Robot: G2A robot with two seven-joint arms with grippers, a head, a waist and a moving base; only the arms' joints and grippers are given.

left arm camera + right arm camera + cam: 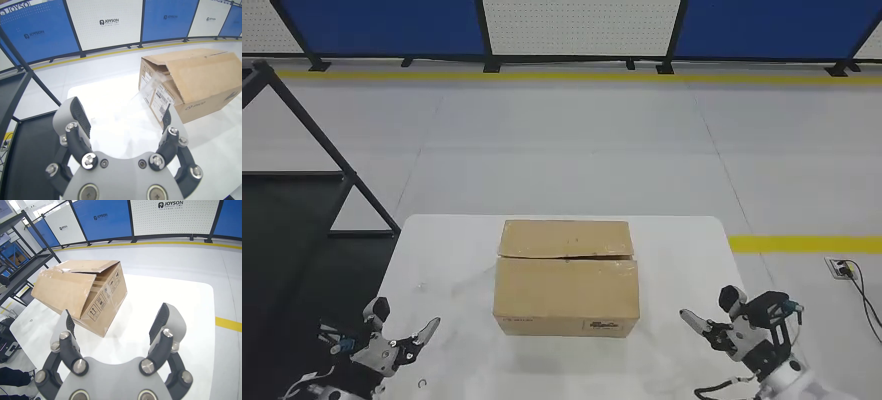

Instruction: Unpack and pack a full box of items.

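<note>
Mid-table on the white table [442,262]: a brown cardboard box [567,280], long side toward the robot, resting flat on its base. Top flaps folded down but not sealed, with the seam running across the lid from end to end and the nearer flap sitting a little uneven against the farther one. From the right wrist view, box [75,289] with a dark gap under the flap at its right end, and handling symbols printed on that end. From the left wrist view, box [198,75] with a ragged flap edge, paper labels on its left end and a loose strip of clear tape [153,83] hanging there. Well apart from the box, near the table's front left corner: left gripper [405,318] [122,111], fingers spread wide, nothing between the pads. Near the front right corner, likewise clear of the box: right gripper [709,308] [115,311], also spread wide and holding nothing. Close to the left gripper on the tabletop, a small ring-shaped bit [422,383], too small to identify. Left of the table, a black metal rack [302,130]. Farther out, a yellow floor line [802,243], then blue and white partition panels [572,25].
</note>
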